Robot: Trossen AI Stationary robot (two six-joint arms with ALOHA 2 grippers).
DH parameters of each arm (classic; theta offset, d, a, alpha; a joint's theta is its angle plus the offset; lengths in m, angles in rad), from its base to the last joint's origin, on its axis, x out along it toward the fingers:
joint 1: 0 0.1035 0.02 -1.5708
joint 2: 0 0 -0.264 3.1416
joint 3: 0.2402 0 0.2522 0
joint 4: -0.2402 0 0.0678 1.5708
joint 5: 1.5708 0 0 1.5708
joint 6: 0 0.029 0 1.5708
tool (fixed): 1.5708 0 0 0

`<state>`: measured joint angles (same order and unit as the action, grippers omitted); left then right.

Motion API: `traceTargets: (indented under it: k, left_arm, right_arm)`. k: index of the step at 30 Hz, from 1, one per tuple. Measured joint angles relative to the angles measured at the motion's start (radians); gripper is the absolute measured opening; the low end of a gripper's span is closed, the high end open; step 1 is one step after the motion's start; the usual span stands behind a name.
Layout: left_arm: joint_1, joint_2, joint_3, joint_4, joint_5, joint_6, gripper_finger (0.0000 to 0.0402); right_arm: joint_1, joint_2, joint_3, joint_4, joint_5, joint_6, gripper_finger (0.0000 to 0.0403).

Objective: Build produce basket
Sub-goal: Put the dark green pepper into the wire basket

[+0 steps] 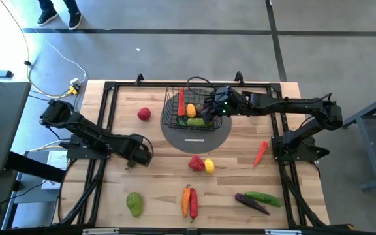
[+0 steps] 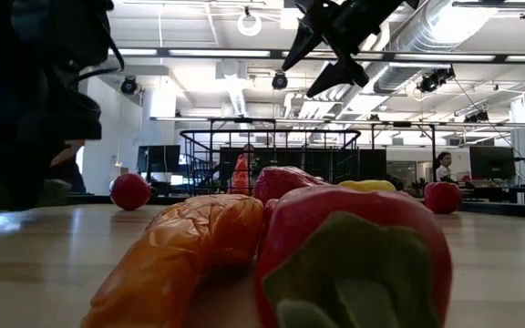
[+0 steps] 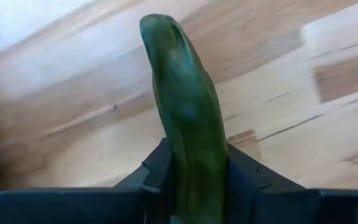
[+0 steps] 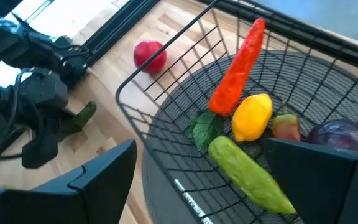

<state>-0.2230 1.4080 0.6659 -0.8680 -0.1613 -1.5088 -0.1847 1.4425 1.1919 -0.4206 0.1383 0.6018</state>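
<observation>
The black wire basket (image 1: 170, 108) stands on a round grey mat at the table's far middle. It holds a red chili (image 4: 238, 68), a yellow lemon (image 4: 252, 115), a light green pepper (image 4: 250, 177) and a purple eggplant (image 4: 344, 134). My right gripper (image 1: 212, 109) hangs open above the basket with nothing between its fingers. My left gripper (image 1: 138, 156) is low over the table's left part, pointing down, shut on a long dark green pepper (image 3: 188, 112). Other produce lies loose on the table. My left gripper pinches the long dark green pepper between its two fingers (image 3: 151, 177), which come from above and lie across it. They hold it toward one end (image 3: 194, 168). The longer, tapered part (image 4: 82, 115) sticks out past the fingers just over the wood; whether it is lifted clear, I cannot tell.
Loose on the table are a red tomato (image 1: 144, 114), a red pepper and a lemon (image 1: 201, 164), a red chili (image 1: 260, 153), a green pear (image 1: 134, 203), an orange and a red pepper (image 1: 189, 201), and a cucumber with an eggplant (image 1: 258, 199). Black frame rails run along the table's edges.
</observation>
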Motion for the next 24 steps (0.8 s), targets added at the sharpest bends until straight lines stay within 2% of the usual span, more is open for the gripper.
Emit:
traceTargets:
  k: [7, 12, 17, 24]
  left_arm:
    - [0.001, -0.116, 0.043, -0.001, -0.141, 0.085, 0.0079]
    - [0.025, -0.207, 0.098, -0.003, -0.248, 0.199, 0.0079]
    - [0.079, -0.280, 0.158, 0.004, -0.331, 0.360, 0.0079]
    - [0.191, -0.323, 0.238, 0.044, -0.364, 0.645, 0.0079]
  right_arm:
    - [0.059, 0.000, 0.000, 0.000, 0.000, 0.000, 0.0336]
    - [0.105, 0.000, 0.000, 0.000, 0.000, 0.011, 0.0336]
    - [0.145, 0.000, 0.000, -0.006, 0.000, 0.064, 0.0336]
    - [0.204, 0.000, 0.000, -0.025, 0.000, 0.109, 0.0336]
